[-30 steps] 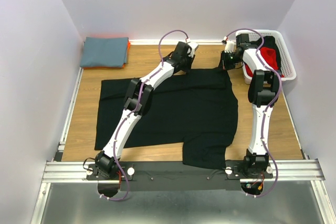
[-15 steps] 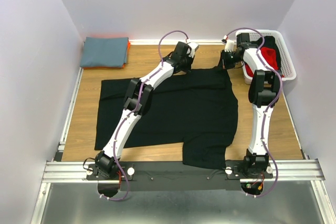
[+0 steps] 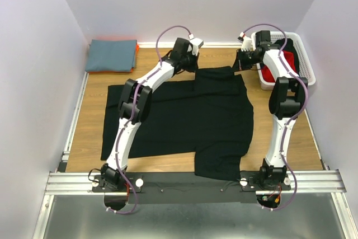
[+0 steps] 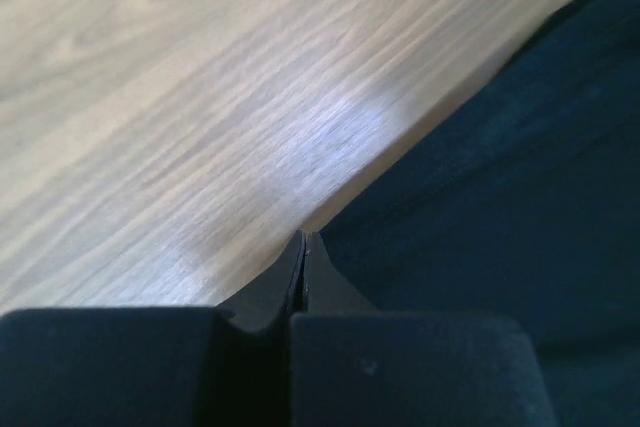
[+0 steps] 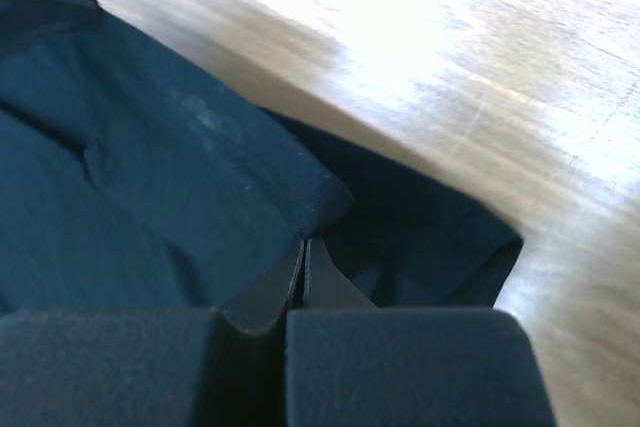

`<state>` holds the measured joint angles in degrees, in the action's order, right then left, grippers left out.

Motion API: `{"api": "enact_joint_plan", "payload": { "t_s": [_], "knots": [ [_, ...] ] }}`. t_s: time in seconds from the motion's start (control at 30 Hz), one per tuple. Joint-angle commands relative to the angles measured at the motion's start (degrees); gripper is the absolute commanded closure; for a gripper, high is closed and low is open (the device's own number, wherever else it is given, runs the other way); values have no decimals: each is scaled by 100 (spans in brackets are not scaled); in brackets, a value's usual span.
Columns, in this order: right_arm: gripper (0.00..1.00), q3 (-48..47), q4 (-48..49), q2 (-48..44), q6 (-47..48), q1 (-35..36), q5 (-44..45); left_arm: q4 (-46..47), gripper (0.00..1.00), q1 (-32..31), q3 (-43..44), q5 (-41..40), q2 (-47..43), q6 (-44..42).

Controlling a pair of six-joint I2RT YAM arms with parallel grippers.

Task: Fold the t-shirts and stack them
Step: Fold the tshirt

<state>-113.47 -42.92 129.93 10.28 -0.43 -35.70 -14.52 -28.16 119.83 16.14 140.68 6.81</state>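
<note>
A large black t-shirt lies spread on the wooden table. My left gripper is at its far edge. In the left wrist view the left gripper is shut, its tips pinching the edge of the black cloth. My right gripper is at the shirt's far right corner. In the right wrist view the right gripper is shut on a fold of the black cloth. A folded slate-blue t-shirt rests on an orange one at the far left.
A white mesh basket stands at the far right, with a red t-shirt and dark cloth inside. White walls close in the table on three sides. The metal rail carrying the arm bases runs along the near edge.
The left gripper has shut on the shirt's far edge. The left arm has risen, and the cloth's far edge has bunched up between the two grippers.
</note>
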Motion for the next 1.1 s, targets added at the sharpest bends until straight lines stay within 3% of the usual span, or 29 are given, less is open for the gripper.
{"api": "enact_joint_plan", "payload": {
  "t_s": [0.0, 0.17, 0.5, 0.77, 1.07],
  "knots": [
    [99, 290, 29, -520, 228, 34, -200, 371, 100, 13, -310, 530, -691, -188],
    [99, 615, -15, -828, 404, 34, -244, 634, 100, 4, -1039, 1258, -1086, -329],
    [100, 1661, -278, -1663, 957, 34, -411, 943, 100, 12, -2797, 1752, -2272, -820],
    [100, 2408, -490, -2068, 1467, 34, -350, 820, 100, -119, -3369, 2269, -2502, -1041],
    [99, 2927, -744, -2314, 1942, 34, -130, 793, 100, -348, -4020, 2236, -2739, -1199]
  ]
}}
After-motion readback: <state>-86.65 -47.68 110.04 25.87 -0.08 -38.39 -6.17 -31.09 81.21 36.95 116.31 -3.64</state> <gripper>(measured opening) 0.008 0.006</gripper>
